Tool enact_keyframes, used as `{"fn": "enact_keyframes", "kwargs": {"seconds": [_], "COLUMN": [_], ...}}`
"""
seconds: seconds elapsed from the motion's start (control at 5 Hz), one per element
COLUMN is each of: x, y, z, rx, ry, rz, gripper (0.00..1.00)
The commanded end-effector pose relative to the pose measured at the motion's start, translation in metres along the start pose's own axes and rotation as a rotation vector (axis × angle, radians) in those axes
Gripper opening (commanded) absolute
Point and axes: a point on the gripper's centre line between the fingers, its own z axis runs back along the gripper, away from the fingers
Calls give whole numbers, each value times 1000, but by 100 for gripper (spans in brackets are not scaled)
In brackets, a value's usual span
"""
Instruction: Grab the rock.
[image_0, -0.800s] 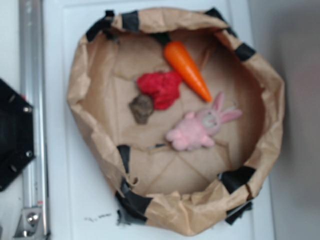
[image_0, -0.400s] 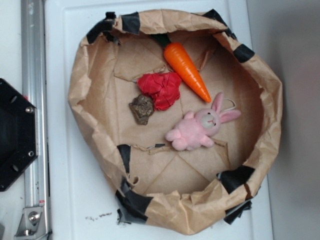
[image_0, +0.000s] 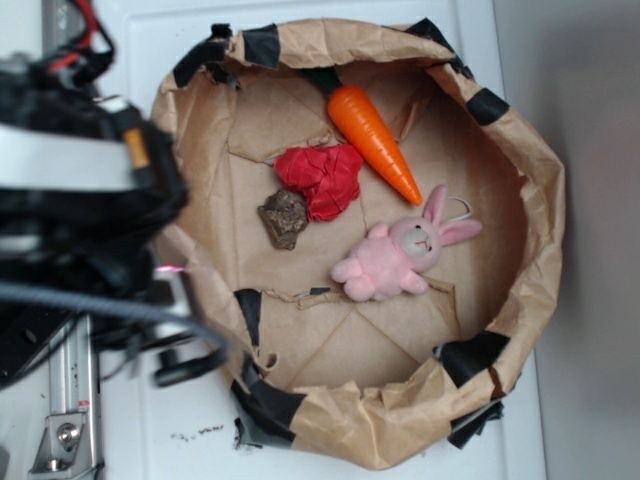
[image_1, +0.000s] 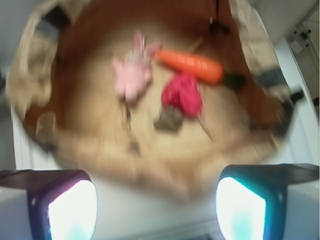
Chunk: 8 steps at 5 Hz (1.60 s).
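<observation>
1. Rock (image_0: 284, 217) sits on the floor of the paper-bag nest (image_0: 540, 210), touching the red lump's (image_0: 323, 178) left edge, away from the carrot (image_0: 373, 140) and bunny (image_0: 398, 258).
2. Approach step: the jaws (image_1: 155, 202) are spread wide, empty, outside the nest's rim, the rock well beyond them.
3. Next: carry over the rim, centre above the rock, descend clear of the red lump.
</observation>
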Motion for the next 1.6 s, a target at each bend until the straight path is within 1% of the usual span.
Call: {"fn": "enact_keyframes", "kwargs": {"seconds": [0.0, 0.6, 0.8, 1.0, 1.2, 1.4], "x": [57, 57, 49, 29, 19, 19], "y": [18, 18, 37, 46, 47, 40], "z": [-68, -68, -106, -121, -124, -132], "rx": [33, 33, 74, 69, 58, 50], "ry": [-15, -15, 32, 77, 109, 90], "rz": [268, 268, 266, 267, 281, 280], "gripper": [100, 100, 100, 100, 100, 100]}}
